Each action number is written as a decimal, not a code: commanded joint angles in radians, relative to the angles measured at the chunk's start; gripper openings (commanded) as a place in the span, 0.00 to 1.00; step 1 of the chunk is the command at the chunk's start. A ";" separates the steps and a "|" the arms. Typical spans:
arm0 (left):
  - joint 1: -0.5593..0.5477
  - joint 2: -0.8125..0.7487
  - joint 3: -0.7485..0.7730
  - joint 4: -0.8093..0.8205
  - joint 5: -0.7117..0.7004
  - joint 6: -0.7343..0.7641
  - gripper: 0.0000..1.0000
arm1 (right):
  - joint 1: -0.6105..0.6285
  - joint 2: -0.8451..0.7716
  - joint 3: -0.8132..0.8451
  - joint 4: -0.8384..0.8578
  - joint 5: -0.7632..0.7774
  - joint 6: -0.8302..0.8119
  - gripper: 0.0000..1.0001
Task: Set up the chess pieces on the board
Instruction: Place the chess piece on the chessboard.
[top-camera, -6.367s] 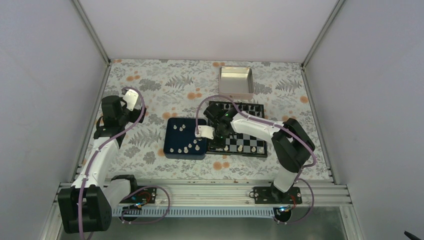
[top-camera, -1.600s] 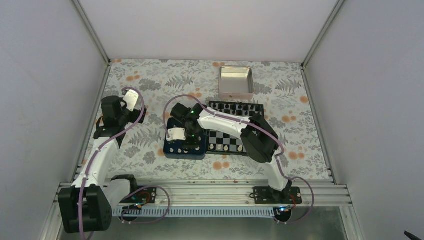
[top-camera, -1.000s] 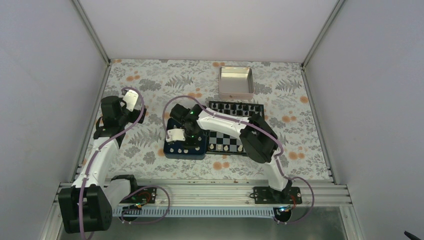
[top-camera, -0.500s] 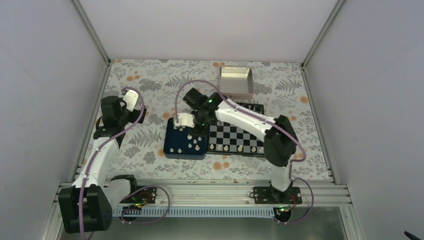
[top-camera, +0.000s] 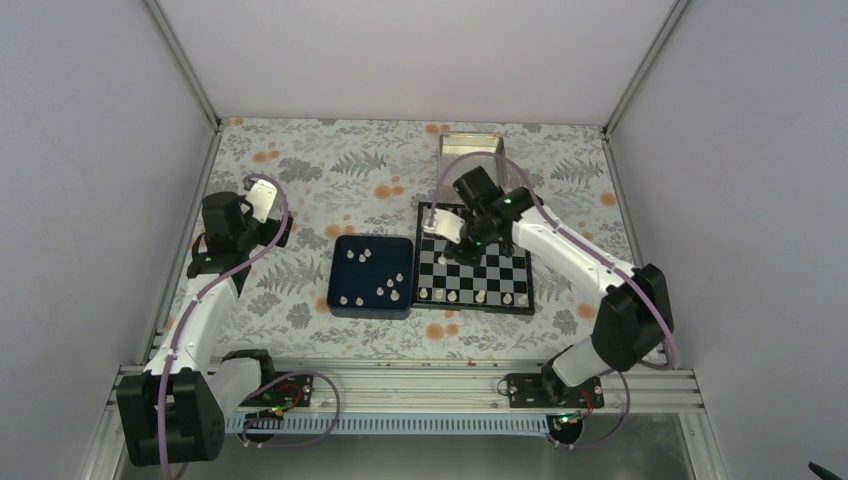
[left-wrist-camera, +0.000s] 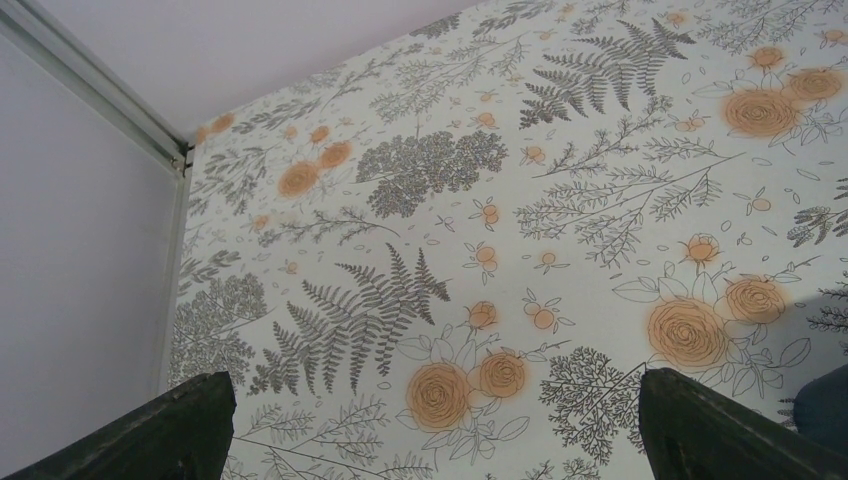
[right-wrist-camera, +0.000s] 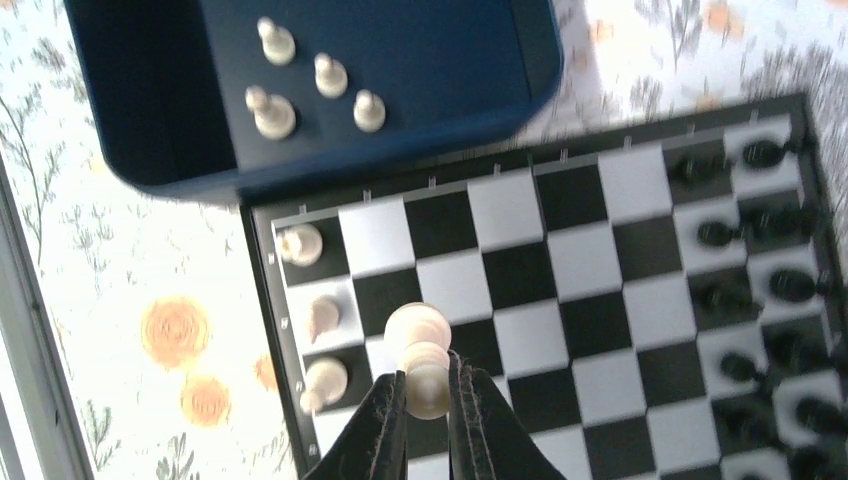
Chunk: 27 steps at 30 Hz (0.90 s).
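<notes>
right claw (right-wrist-camera: 426, 400) pinching piece (right-wrist-camera: 420, 345) over board (right-wrist-camera: 580, 265), bare squares to its right | tray (right-wrist-camera: 350, 165) past board rim holds loose pieces (right-wrist-camera: 331, 76) | left claw (left-wrist-camera: 435, 430) spread

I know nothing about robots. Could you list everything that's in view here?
board: one, black-and-white chequered, right of table centre.
tray: one, dark blue, beside the board's left edge.
tin: one, silver, beyond the board, partly hidden by the right arm.
white chess pieces: about nine in the tray, a few on the board's near row.
held piece: one, white, above the board.
black chess pieces: several, on the board's far rows.
tablecloth: one, floral, covering the table.
left gripper: open, empty, over the cloth.
right gripper: shut on the held piece.
</notes>
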 joint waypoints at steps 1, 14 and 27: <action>0.006 0.003 -0.005 0.012 0.001 -0.007 1.00 | -0.050 -0.096 -0.115 0.019 -0.010 -0.010 0.06; 0.007 0.009 -0.002 0.010 -0.002 -0.009 1.00 | -0.076 -0.162 -0.322 0.066 0.035 0.010 0.08; 0.007 0.018 -0.002 0.011 0.000 -0.009 1.00 | -0.077 -0.115 -0.365 0.100 0.041 0.007 0.08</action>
